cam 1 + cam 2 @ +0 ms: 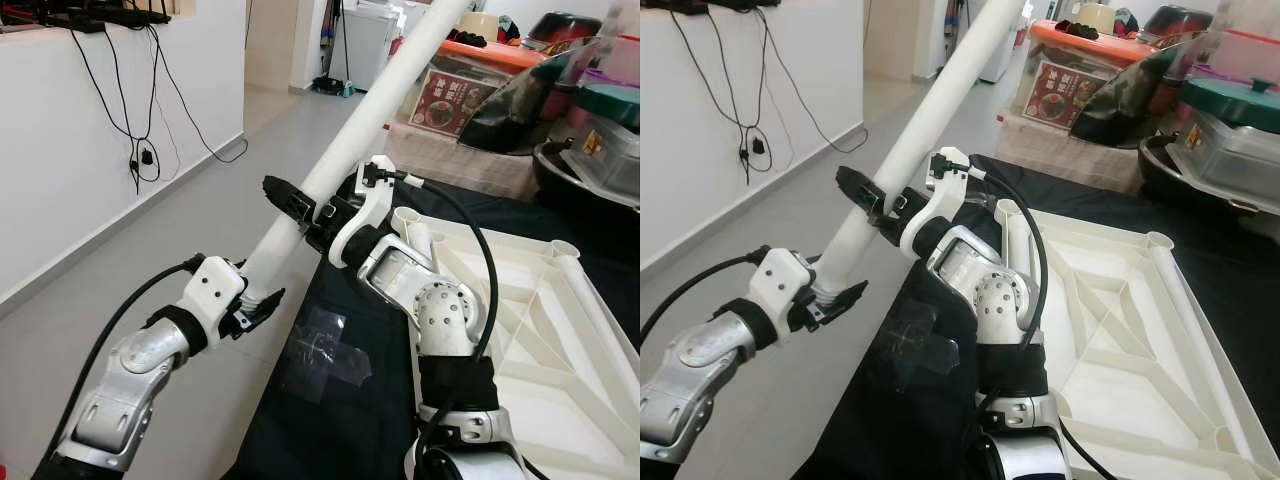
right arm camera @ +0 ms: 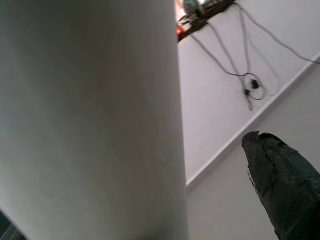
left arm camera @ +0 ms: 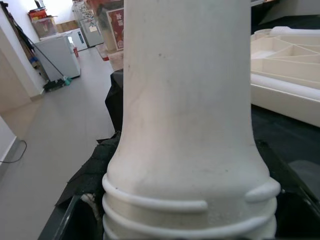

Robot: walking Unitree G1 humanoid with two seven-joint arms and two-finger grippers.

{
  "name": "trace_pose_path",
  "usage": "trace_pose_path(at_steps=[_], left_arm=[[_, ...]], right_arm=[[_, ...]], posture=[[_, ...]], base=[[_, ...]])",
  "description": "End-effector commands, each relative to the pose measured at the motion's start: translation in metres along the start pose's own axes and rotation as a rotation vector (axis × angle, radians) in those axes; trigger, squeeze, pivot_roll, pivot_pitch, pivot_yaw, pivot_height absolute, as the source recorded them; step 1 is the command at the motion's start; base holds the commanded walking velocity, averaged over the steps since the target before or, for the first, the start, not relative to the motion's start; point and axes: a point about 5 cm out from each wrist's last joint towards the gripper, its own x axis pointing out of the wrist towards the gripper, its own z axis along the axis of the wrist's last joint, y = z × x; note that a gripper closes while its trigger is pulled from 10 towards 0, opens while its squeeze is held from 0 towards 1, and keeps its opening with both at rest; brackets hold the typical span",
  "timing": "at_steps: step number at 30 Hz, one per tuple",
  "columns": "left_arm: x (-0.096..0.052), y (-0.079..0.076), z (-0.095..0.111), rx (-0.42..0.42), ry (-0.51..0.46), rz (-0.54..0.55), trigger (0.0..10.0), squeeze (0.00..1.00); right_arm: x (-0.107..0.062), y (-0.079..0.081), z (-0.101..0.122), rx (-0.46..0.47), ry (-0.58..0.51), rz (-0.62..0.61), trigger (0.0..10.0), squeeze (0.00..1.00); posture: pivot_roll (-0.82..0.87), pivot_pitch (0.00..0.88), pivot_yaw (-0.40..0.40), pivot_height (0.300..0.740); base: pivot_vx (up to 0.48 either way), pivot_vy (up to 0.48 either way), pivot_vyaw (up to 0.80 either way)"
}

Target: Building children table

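A long white table leg [image 1: 370,115] slants up from the lower left to the top right. My left gripper [image 1: 255,300] is shut on its ribbed lower end [image 3: 190,200]. Higher up the leg, my right gripper [image 1: 300,210] straddles it; one black fingertip [image 2: 280,180] stands apart from the leg [image 2: 90,115] with a gap between them. The white tabletop [image 1: 560,330] lies upside down on a black cloth [image 1: 350,420] to the right, ribs up. A round leg socket [image 1: 408,218] stands at its far left corner, just behind my right wrist.
A white wall [image 1: 100,150] with hanging cables [image 1: 140,150] runs along the left, with grey floor [image 1: 200,220] beside it. Boxes, pots and a lidded container [image 1: 610,110] crowd the back right. A patch of clear tape [image 1: 325,345] sticks to the cloth's edge.
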Motion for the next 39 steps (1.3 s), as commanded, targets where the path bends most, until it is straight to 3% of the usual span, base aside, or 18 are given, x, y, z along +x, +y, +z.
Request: trace_pose_path(at_steps=[1, 4, 5, 6, 7, 8, 9, 31, 32, 39], left_arm=[[0.007, -0.006, 0.005, 0.019, -0.032, -0.021, 10.0, 0.0], [0.008, -0.008, 0.004, 0.015, -0.032, -0.023, 10.0, 0.0], [0.008, -0.009, 0.004, 0.011, -0.032, -0.024, 10.0, 0.0], [0.008, -0.009, 0.004, 0.011, -0.032, -0.024, 10.0, 0.0], [0.008, -0.01, 0.003, 0.009, -0.03, -0.024, 10.0, 0.0], [0.008, -0.01, 0.003, 0.009, -0.03, -0.024, 10.0, 0.0], [0.008, -0.011, 0.002, 0.007, -0.029, -0.023, 10.0, 0.0], [0.008, -0.005, -0.002, 0.033, -0.019, -0.017, 10.0, 0.0], [0.007, -0.004, -0.002, 0.027, -0.022, -0.02, 10.0, 1.0], [-0.001, 0.0, 0.006, -0.042, -0.085, -0.018, 10.0, 1.0]], right_arm=[[0.008, 0.006, -0.01, 0.08, -0.019, -0.013, 10.0, 0.0], [0.009, 0.007, -0.009, 0.083, -0.024, -0.019, 10.0, 0.0], [0.009, 0.008, -0.009, 0.088, -0.029, -0.025, 9.4, 0.0], [0.009, 0.008, -0.009, 0.088, -0.029, -0.025, 9.4, 0.0], [0.01, 0.011, -0.008, 0.091, -0.033, -0.021, 6.5, 0.0], [0.01, 0.011, -0.008, 0.091, -0.033, -0.021, 6.5, 0.0], [0.01, 0.013, -0.008, 0.097, -0.036, -0.015, 0.0, 0.0], [0.004, 0.03, -0.013, 0.154, -0.03, 0.065, 0.0, 0.0], [0.004, 0.03, -0.014, 0.154, -0.025, 0.068, 0.0, 0.0], [0.002, 0.024, -0.005, 0.105, -0.04, 0.077, 0.0, 0.0]], posture=[[0.11, 0.0, -0.143, 0.74], [0.12, 0.0, -0.144, 0.74], [0.12, 0.0, -0.144, 0.74], [0.12, 0.0, -0.144, 0.74], [0.11, 0.0, -0.143, 0.74], [0.11, 0.0, -0.143, 0.74], [0.11, 0.0, -0.145, 0.74], [0.11, 0.0, -0.142, 0.74], [0.11, 0.0, -0.142, 0.74], [0.12, 0.0, -0.148, 0.74]], base=[[0.0, 0.0, 0.0], [0.0, 0.0, 0.0], [0.0, 0.0, 0.0], [0.0, 0.0, 0.0], [0.0, 0.0, 0.0], [0.0, 0.0, 0.0], [0.0, 0.0, 0.0], [0.0, 0.0, 0.0], [0.0, 0.0, 0.0], [0.0, 0.0, 0.0]])
